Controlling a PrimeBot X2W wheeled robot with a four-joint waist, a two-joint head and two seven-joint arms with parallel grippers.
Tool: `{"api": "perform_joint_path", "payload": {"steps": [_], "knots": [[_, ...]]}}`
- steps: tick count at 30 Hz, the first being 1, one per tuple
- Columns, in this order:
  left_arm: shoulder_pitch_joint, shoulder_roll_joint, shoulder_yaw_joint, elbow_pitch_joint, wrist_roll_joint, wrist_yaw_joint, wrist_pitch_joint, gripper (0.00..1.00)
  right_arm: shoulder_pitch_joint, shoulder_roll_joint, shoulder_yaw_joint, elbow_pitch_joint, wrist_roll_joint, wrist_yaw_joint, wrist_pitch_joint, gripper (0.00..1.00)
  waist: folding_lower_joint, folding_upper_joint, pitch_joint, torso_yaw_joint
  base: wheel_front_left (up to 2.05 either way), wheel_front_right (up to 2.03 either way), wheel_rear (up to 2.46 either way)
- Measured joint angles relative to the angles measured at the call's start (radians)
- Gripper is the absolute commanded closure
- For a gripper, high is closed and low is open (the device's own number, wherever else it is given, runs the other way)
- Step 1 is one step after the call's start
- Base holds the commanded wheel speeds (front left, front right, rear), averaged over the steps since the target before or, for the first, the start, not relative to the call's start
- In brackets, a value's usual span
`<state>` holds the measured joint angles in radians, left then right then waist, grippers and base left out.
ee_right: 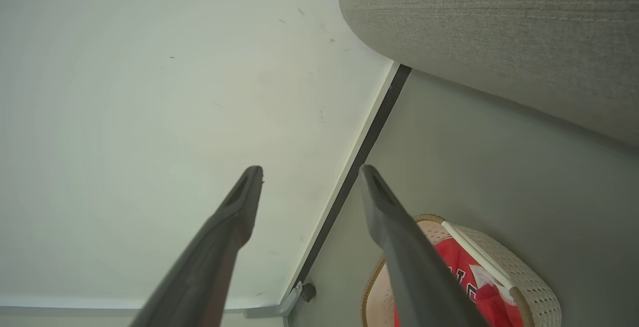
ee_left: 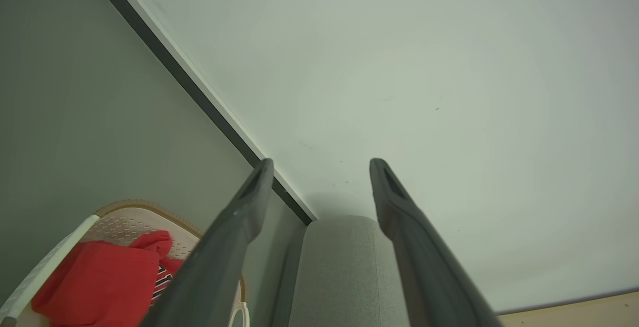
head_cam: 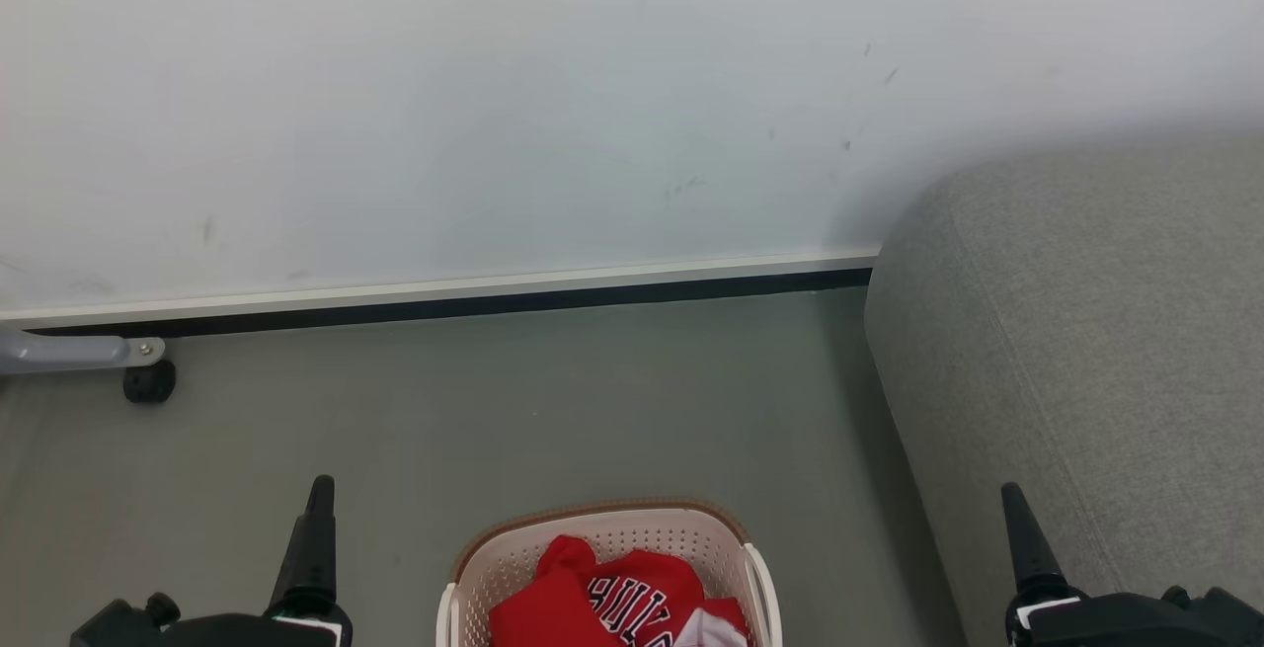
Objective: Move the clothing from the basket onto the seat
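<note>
A pale, faintly scuffed wall (head_cam: 494,114) rises ahead of the fingers (head_cam: 314,528); a dark skirting strip (head_cam: 444,306) meets the plain grey-green floor (head_cam: 543,400).

Open-topped basket (head_cam: 602,528): clothing (head_cam: 563,603) reachable from above. Bare floor (head_cam: 553,400) to its left and ahead. On the right, seat (head_cam: 1086,361) flank stands near; wall (head_cam: 494,114) behind; black castor (head_cam: 149,381) far left.
</note>
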<state>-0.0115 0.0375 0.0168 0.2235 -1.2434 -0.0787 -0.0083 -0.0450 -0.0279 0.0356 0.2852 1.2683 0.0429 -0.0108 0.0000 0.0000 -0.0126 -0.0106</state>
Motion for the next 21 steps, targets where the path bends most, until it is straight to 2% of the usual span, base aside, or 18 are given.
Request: {"api": "perform_joint_path", "payload": {"steps": [21], "knots": [[0.044, 0.055, -0.058, -0.053, 0.365, 0.047, -0.076, 0.00, -0.002, -0.028, 0.120, -0.029, -0.335, -0.053, -0.073, 0.00, 0.0000, 0.0000, -0.005, -0.011, 0.00, 0.00, 0.00]]}}
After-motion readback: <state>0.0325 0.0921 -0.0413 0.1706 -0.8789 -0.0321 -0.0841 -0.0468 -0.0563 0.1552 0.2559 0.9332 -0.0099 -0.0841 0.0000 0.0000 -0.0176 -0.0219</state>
